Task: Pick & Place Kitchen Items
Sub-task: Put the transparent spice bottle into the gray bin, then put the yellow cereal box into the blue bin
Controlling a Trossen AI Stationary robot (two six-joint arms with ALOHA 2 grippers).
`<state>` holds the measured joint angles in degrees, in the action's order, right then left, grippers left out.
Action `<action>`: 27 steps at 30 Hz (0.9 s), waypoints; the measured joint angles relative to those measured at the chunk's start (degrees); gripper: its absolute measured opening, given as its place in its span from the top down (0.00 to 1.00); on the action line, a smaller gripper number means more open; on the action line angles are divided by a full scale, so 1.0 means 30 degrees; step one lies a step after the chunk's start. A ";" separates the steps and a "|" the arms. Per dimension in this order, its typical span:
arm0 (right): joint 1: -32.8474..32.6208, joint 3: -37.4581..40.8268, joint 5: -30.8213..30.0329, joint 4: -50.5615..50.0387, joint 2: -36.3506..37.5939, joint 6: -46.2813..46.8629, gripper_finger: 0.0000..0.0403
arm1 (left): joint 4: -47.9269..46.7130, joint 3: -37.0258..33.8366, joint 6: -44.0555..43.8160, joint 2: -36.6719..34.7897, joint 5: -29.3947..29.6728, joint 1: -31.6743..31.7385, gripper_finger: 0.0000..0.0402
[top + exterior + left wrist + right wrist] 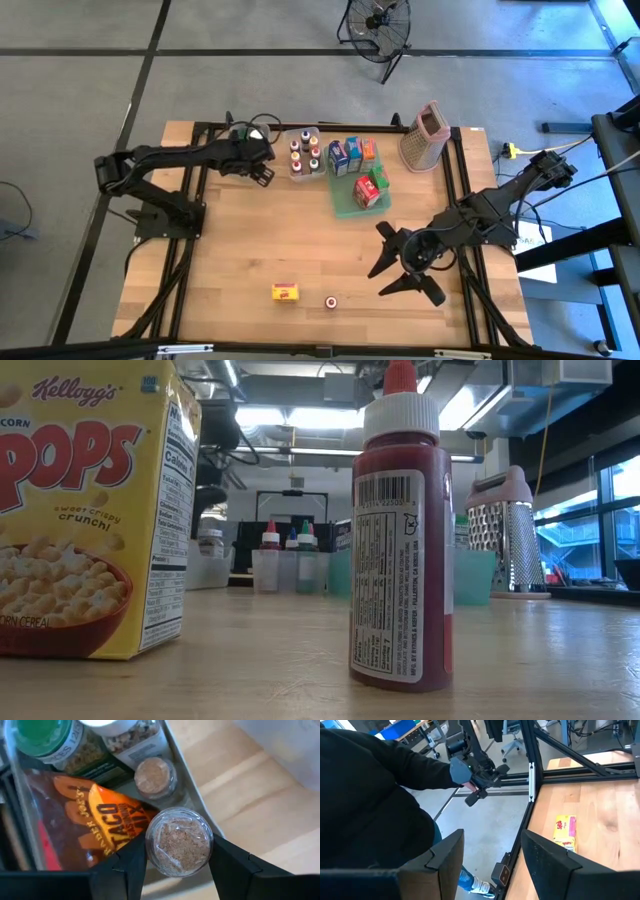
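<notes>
Left gripper: clenched around a small clear round spice jar of tan granules, one finger on each side, jar end-on to the wrist camera.
Jar's place: at the table's far left, over a clear plastic bin holding an orange taco-seasoning packet and other small jars; lifted or resting, hard to tell from this angle.
Right gripper: fingers apart, nothing between them, high over the table's near right, pointed past the near edge toward a person in a dark sleeve.
Loose items: small yellow cereal carton and dark red squeeze bottle, just beside each other near the front edge.
Key relation: both lie leftward of the right gripper, apart from it; carton's long axis runs left to right, bottle upright.
Nearer arm: right, judged from above; left well apart at the far side.
Likely destination: the clear plastic bin beneath the jar.
</notes>
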<state>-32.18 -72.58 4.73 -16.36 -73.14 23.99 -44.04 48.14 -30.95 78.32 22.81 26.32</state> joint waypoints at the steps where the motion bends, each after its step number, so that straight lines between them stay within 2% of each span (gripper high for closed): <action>1: 0.0006 0.0000 0.0002 -0.0026 0.0000 -0.0009 0.50 | 0.0516 -0.0313 -0.0097 -0.0058 -0.0129 -0.0002 0.57; 8: 0.0470 0.0000 0.0460 -0.0050 0.0000 -0.0076 0.50 | 0.2251 -0.1033 -0.0521 -0.0055 -0.0794 -0.0041 0.56; 14: 0.0762 0.0000 0.1024 -0.0043 0.0000 -0.0073 0.50 | 0.2254 -0.1056 -0.0474 -0.0041 -0.0903 -0.0041 0.43; 17: 0.0765 0.0000 0.1020 -0.0043 0.0000 -0.0073 0.50 | 0.2232 -0.1056 -0.0456 -0.0041 -0.0883 -0.0048 0.40; 22: 0.0882 0.0000 0.1212 -0.0043 0.0000 -0.0132 0.50 | 0.2032 -0.1139 -0.0385 -0.0526 -0.1169 -0.0063 0.40; 27: 0.1107 0.0000 0.1510 -0.0043 0.0000 -0.0138 0.50 | 0.2086 -0.1136 -0.0362 -0.2181 -0.1609 -0.0085 0.40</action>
<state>-28.86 -72.58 9.26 -16.49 -73.14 23.57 -37.78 44.73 -32.03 71.77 17.98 26.06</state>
